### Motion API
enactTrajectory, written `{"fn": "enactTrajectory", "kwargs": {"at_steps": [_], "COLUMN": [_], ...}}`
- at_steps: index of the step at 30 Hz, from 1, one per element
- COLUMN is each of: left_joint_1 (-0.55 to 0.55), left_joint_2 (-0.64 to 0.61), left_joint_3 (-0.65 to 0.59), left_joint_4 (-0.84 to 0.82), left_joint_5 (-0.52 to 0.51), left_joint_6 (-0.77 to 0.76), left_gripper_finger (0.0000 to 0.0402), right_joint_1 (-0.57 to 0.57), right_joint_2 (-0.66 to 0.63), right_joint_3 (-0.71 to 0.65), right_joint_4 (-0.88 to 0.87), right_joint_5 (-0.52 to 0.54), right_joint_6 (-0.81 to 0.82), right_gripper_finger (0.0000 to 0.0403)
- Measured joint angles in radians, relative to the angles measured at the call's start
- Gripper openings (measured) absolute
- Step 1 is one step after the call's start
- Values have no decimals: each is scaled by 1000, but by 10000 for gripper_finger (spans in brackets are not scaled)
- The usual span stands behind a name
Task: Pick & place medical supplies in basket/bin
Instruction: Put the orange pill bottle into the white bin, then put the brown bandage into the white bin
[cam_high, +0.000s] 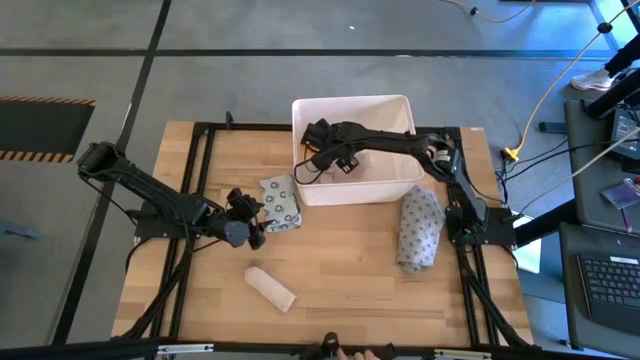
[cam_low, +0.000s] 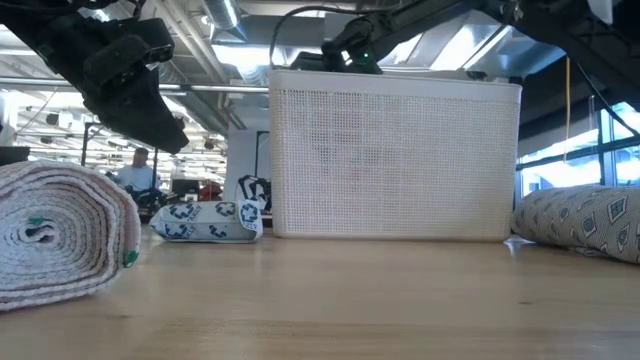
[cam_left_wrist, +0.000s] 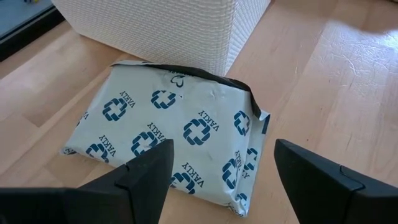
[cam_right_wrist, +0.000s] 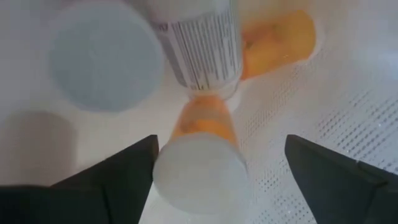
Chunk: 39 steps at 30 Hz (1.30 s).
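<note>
My right claw (cam_high: 318, 133) hangs inside the white bin (cam_high: 400, 103), which stands at the far middle of the worktop (cam_high: 340, 270), and its two fingers are spread wide with nothing between them. In the right wrist view I look down past them at an orange pill bottle (cam_right_wrist: 202, 158) with a white cap, lying on the bin floor under the gap; it touches no finger, so I judge it is lying free there and not held. Beside it are a white bottle with a barcode label (cam_right_wrist: 199, 43), a second orange bottle (cam_right_wrist: 277, 43) and a round white cap (cam_right_wrist: 102, 56), all close together on the bin floor. My left claw (cam_high: 243, 222) hovers well above the worktop, beside the puffy grey packet (cam_left_wrist: 174, 137) printed with blue circle marks, which lies on the worktop just beside the near left corner of the bin. Its fingers are open too, pointed towards the packet but not touching it, I think because this is the pose for taking the packet next. The packet is puffy like a small pillow, so I judge the fingers must come down further to grip it. A white roll (cam_high: 271, 287) waits near the front of the worktop, and a patterned soft bundle (cam_high: 420, 228) lies to the right of the bin; both are outside the bin.
</note>
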<state>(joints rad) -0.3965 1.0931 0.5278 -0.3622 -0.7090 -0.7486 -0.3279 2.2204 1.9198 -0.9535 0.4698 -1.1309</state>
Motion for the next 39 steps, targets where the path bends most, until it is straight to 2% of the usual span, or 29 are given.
{"fn": "enactTrajectory", "kwargs": {"at_steps": [8, 14, 18, 22, 26, 30, 32, 34, 36, 39], "left_joint_1": [0, 0, 0, -1, -1, -1, -1, -1, -1, -1], "left_joint_2": [0, 0, 0, 0, 0, 0, 0, 0, 0, 0], "left_joint_3": [0, 0, 0, 0, 0, 0, 0, 0, 0, 0], "left_joint_4": [0, 0, 0, 0, 0, 1, 0, 0, 0, 0], "left_joint_5": [0, 1, 2, 4, 6, 34, 55, 76, 76, 76], "left_joint_6": [0, 0, 0, 0, 2, 3, 3, 3, 3, 3], "left_gripper_finger": [271, 271, 271, 270, 271, 270, 271, 272, 271, 270], "right_joint_1": [39, 58, 70, 91, 129, 181, 225, 280, 342, 430], "right_joint_2": [-39, -98, -132, -162, -266, -348, -368, -377, -380, -380], "right_joint_3": [19, 165, 289, 430, 404, 402, 402, 401, 401, 385], "right_joint_4": [-18, -84, -141, -236, -233, -319, -370, -406, -427, -419], "right_joint_5": [-2, -5, -67, -181, -328, -613, -786, -901, -920, -875], "right_joint_6": [9, 121, 240, 382, 577, 774, 792, 794, 805, 816], "right_gripper_finger": [348, 348, 348, 348, 348, 349, 349, 349, 349, 349]}}
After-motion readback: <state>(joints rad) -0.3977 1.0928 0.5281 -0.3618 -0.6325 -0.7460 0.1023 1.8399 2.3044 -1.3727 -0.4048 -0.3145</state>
